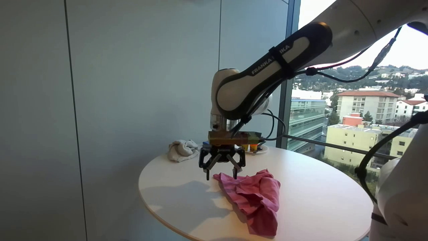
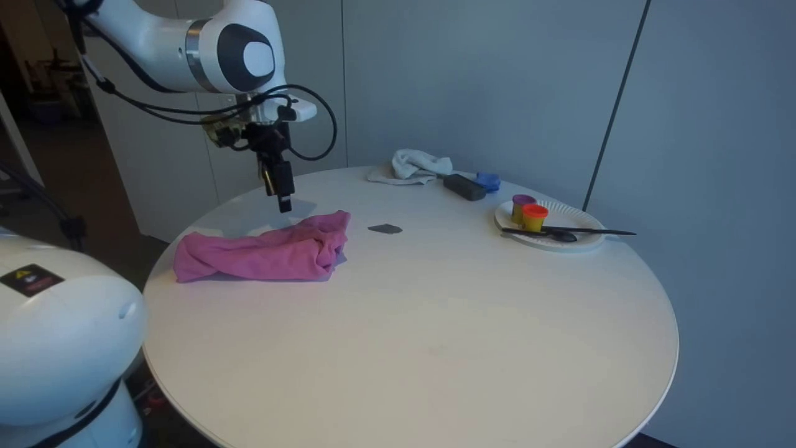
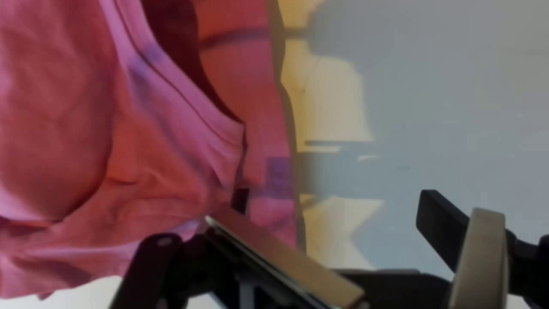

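Above the round white table (image 2: 435,330), the Robotiq gripper (image 1: 221,176) hung with fingers spread, near the edge of the crumpled pink cloth (image 1: 257,197) lying on the table. Farther off, a paper plate (image 2: 569,216) held two lidded tubs (image 2: 533,220).

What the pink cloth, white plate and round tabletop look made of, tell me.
Pink cloth: soft, matte fabric, perhaps cotton; it creases and shows a hem line.
White plate: matte, probably paper, judging by its fluted rim.
Round tabletop: smooth, likely satin laminate, since its even white surface meets a tan edge.
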